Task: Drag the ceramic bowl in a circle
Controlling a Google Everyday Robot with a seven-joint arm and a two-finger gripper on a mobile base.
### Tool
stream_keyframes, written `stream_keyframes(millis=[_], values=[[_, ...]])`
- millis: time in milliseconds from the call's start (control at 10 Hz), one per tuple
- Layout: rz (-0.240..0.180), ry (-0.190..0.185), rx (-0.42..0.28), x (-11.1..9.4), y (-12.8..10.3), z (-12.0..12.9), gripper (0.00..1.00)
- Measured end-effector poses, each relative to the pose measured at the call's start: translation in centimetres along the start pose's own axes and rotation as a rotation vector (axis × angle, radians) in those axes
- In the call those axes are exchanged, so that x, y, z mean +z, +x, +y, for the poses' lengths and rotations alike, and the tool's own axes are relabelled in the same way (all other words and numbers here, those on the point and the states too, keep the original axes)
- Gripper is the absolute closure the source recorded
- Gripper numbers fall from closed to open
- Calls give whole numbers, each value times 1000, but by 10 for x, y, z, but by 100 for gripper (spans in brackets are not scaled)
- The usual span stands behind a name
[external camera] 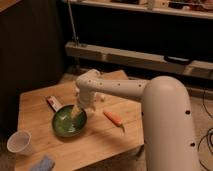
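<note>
Low wooden table (100,142), shelving behind in the dark. White arm (165,115) comes in from the right and bends down over the table's middle.

Ceramic bowl (64,125): green, glossy, shallow, sitting flat on the table left of centre. Just beyond it lies a red-and-white packet (53,103). An orange carrot (113,118) lies near its right side, and a white cup (19,142) stands well apart at the front left. Blue cloth (42,164) at the front edge.

Gripper (75,111): pointing down at the bowl's far right rim, jaws spread, nothing gripped. Cannot tell whether a finger is inside the wall or touching it.

Handling, by judgement: glazed ceramic, so stiff, fairly heavy, slick to pinch, and chippable if knocked. It should slide readily on bare wood. Best hold is probably one finger hooked inside the rim, or the rim pinched between both fingers, keeping it low so the bowl drags rather than tips. Packet and carrot crowd the circle's path.
</note>
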State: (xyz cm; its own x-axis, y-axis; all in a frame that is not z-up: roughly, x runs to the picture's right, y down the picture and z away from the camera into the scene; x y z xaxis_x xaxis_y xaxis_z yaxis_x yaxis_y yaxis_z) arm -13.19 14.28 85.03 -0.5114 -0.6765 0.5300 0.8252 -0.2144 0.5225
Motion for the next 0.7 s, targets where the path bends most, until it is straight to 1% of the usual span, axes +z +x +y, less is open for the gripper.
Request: stream_keyframes(millis=[100,200,400,700], values=[[0,17,6,7,-3,2,25],[1,30,7,10,-4,3,33],[4,55,4,12,-5,3,55],[5,70,4,14,-3,3,81]])
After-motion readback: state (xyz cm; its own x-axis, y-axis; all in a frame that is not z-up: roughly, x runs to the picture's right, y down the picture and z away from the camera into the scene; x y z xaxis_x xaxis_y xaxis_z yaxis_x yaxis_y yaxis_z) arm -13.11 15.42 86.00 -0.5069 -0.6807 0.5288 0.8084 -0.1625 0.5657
